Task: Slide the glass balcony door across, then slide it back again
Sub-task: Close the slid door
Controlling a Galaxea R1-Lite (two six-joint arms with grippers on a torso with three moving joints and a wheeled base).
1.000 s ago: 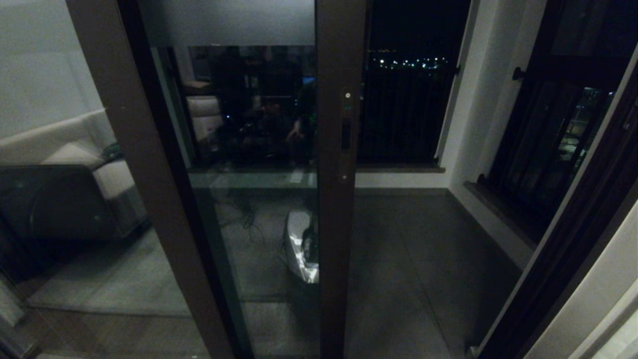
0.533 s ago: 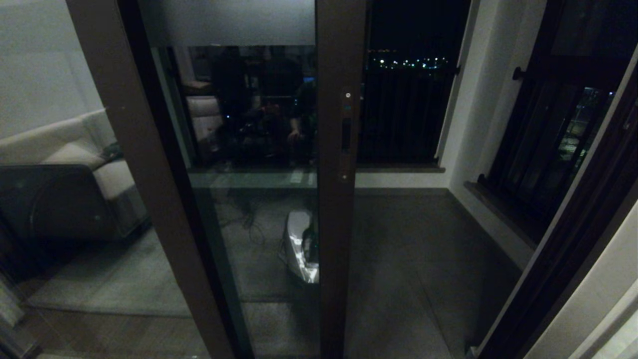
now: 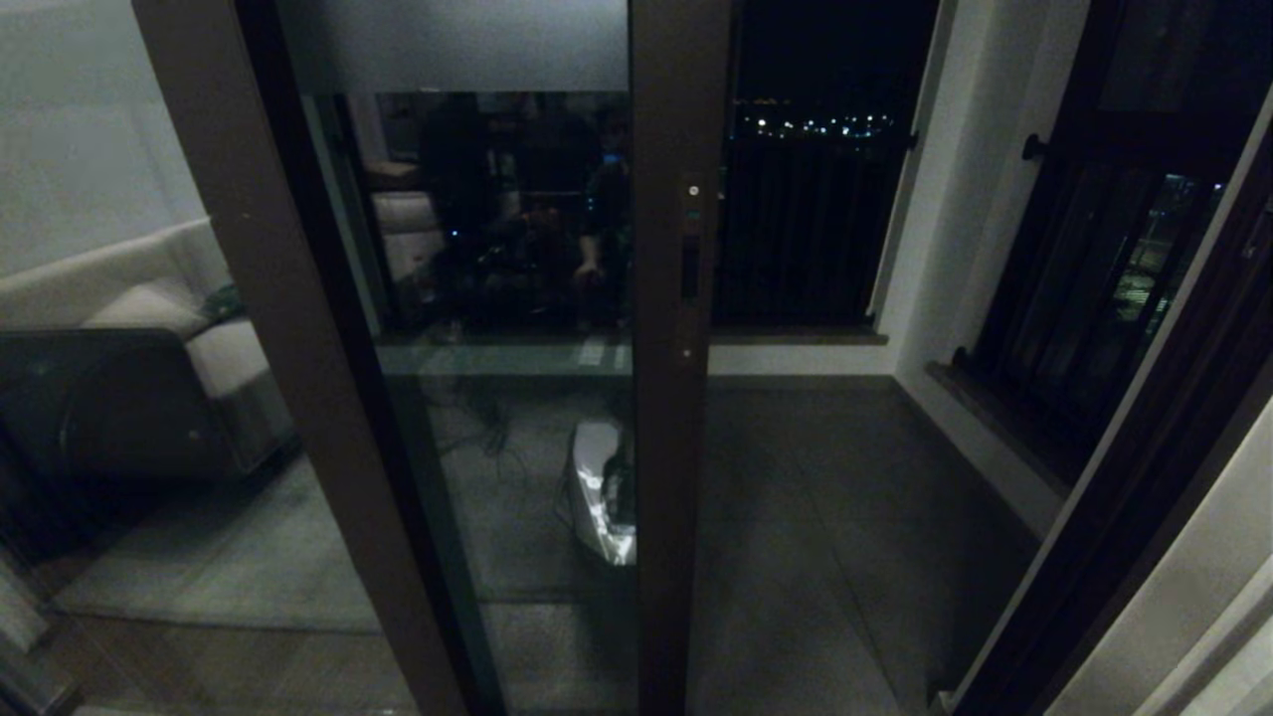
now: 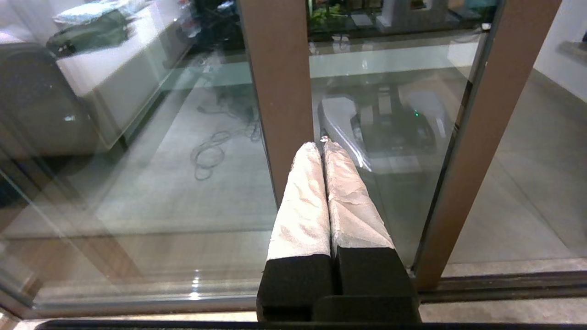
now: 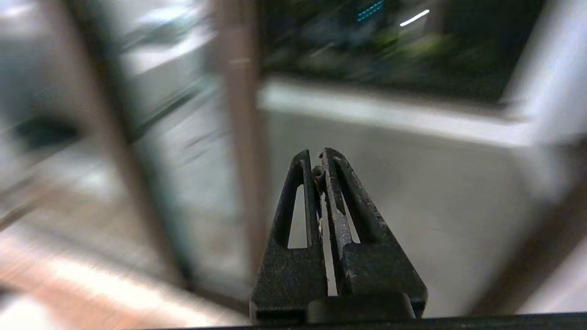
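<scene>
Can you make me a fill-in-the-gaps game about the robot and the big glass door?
1. The glass door has a ____ frame.
2. The right gripper is ____.
3. The left gripper holds ____.
4. The small black handle sits on the door's ____ post.

Missing words: brown; shut; nothing; right

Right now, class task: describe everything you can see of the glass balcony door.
The glass balcony door is a tall, upright clear pane in a dark brown frame, with a frosted strip across the top. Its right stile carries a slim black recessed handle with small screws above and below. The pane reflects the room. The door stands partly open: right of the stile lies the open way onto the balcony floor. Nothing touches the door; neither gripper shows in the head view.
</scene>
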